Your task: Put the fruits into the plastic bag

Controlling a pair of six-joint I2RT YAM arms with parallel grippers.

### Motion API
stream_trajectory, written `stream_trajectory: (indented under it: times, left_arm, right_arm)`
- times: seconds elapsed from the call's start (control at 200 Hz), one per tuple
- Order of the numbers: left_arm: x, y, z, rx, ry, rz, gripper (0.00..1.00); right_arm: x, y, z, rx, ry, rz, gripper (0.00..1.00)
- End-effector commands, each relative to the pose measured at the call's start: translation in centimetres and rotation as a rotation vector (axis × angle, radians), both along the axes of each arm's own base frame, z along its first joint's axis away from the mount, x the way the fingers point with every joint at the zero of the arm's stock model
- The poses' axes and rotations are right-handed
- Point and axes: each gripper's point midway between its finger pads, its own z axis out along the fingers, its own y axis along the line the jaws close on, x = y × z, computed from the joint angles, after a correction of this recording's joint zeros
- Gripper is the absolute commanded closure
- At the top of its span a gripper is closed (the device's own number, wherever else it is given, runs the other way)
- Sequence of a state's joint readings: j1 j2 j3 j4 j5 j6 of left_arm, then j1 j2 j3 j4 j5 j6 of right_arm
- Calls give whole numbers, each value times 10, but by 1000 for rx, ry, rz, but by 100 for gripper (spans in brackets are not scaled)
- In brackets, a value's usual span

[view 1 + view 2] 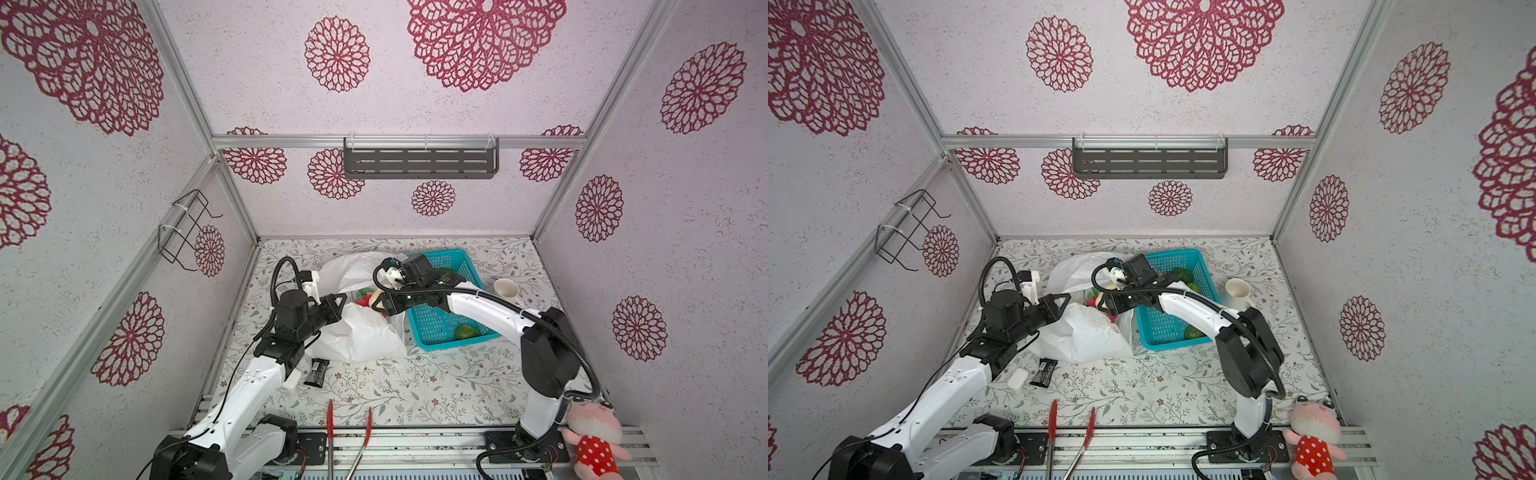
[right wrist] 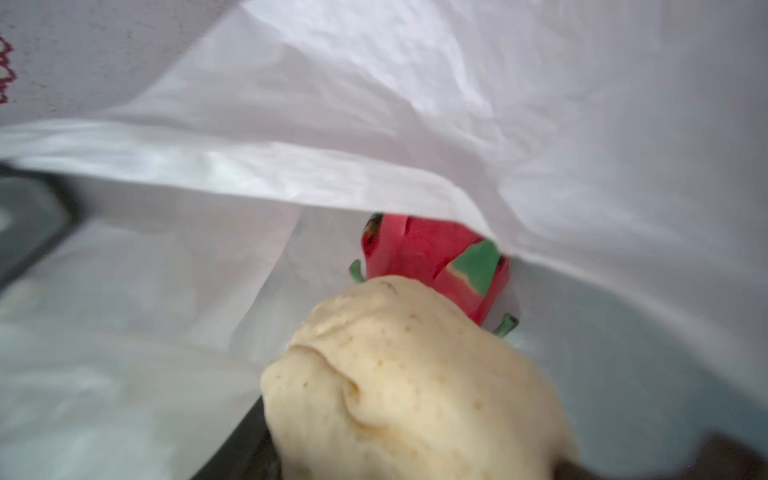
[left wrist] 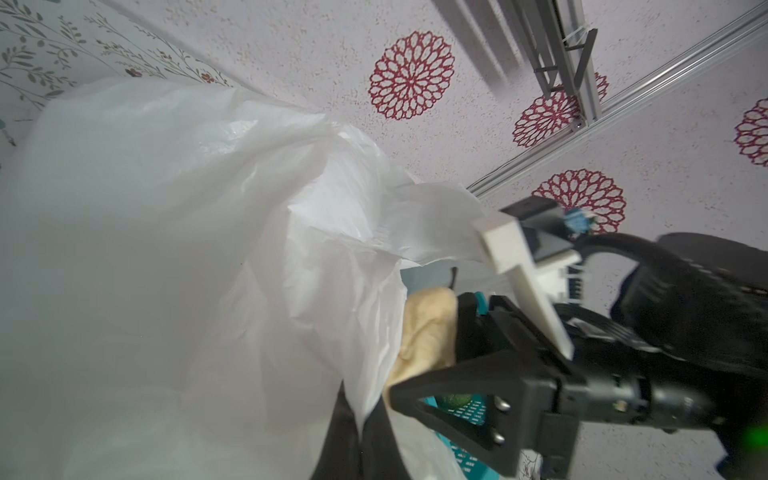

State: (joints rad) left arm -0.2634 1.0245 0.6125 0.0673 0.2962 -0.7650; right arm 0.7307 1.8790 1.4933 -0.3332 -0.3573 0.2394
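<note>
Left gripper [image 3: 360,432] pinching bag [image 1: 365,336] rim, right gripper [image 3: 434,361] clamping cream fruit [image 2: 415,374] at its mouth, fold half covering red fruit [image 2: 415,249], arm [image 1: 490,309] crossing basket [image 1: 432,324] beside.

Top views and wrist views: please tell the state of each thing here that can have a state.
Large crinkled translucent white plastic bag: mouth open, rim held up.
Left gripper: shut on the bag's rim.
Right gripper: grips cream bumpy fruit at the bag's mouth.
Red-pink spiky fruit with green tips: inside the bag.
Teal mesh plastic basket: holds green fruits.

white plastic bag [image 1: 365,336], teal basket [image 1: 430,326], cream fruit [image 2: 415,374]
</note>
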Motion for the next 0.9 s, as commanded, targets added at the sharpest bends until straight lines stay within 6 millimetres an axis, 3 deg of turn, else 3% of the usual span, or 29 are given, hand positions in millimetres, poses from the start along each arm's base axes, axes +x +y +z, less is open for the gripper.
stream_trajectory:
  times: [0.0,0.135,0.235,0.37,0.426,0.656,0.896]
  left_arm:
    - [1,-1,24,-29,-47,18,100]
    - [0,-6,24,-36,-45,5,100]
    - [-1,-8,21,-36,-38,0,100]
    - [0,-10,20,-38,-32,-5,100]
    - [0,-10,19,-37,-29,-7,100]
    - [2,-10,14,-45,-26,1,100]
    - [6,-8,13,-54,-31,23,100]
  right_arm:
    - [21,3,-4,-39,-4,-71,63]
    - [44,15,-10,-56,-22,-97,60]
    - [60,29,0,-34,-42,-104,56]
    - [78,40,12,-16,-68,-137,30]
    - [82,41,18,-1,-78,-143,24]
    - [74,35,34,18,-101,-136,8]
    - [42,12,73,90,-155,-90,8]
